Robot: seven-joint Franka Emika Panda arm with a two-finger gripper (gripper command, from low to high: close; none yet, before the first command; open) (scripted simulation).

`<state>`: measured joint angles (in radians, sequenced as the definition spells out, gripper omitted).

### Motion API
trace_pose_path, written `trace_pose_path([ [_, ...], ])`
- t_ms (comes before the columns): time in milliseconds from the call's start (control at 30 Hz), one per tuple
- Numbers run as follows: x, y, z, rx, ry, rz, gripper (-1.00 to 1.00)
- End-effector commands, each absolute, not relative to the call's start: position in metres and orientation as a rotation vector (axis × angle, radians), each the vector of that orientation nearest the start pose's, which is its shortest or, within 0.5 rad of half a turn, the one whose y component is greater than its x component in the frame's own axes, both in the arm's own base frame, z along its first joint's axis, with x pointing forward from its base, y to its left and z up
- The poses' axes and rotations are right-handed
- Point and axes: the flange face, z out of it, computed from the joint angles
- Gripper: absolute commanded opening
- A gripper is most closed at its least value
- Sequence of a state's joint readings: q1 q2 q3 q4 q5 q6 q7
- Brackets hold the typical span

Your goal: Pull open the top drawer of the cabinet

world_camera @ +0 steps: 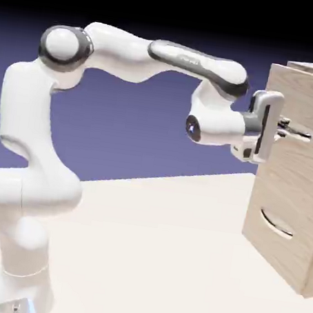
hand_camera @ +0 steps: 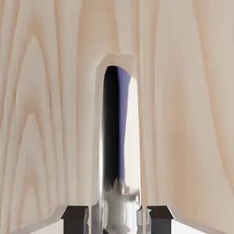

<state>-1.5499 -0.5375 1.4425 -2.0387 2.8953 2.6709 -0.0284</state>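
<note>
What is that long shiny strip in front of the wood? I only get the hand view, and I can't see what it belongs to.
Observer: It's the curved handle of the top drawer, and the exterior view shows the jaws at one end of it.
Visitor: Is there another handle like it?
Observer: Yes, a similar curved one on the lower drawer front.
Visitor: And the robot itself?
Observer: A white arm, reaching across above a pale table.

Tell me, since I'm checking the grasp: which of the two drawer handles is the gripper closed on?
The upper handle, on the top drawer; the lower handle has nothing touching it.
</note>
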Motion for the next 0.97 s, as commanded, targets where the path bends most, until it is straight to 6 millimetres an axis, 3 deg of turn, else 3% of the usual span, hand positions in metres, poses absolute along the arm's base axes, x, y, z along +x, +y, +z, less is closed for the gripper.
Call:
trace_pose_path([
  [0, 0.558, 0.009, 0.485, -0.615, 1.482, -0.613, -1.00],
  [333, 0.478, 0.009, 0.485, -0.615, 1.482, -0.613, -1.00],
  [800, 0.325, 0.009, 0.485, -0.614, 1.482, -0.613, -1.00],
  [833, 0.325, 0.009, 0.485, -0.614, 1.482, -0.613, 1.00],
  [867, 0.325, 0.009, 0.485, -0.614, 1.482, -0.613, 1.00],
  [933, 0.304, 0.010, 0.486, -0.617, 1.483, -0.616, 1.00],
])
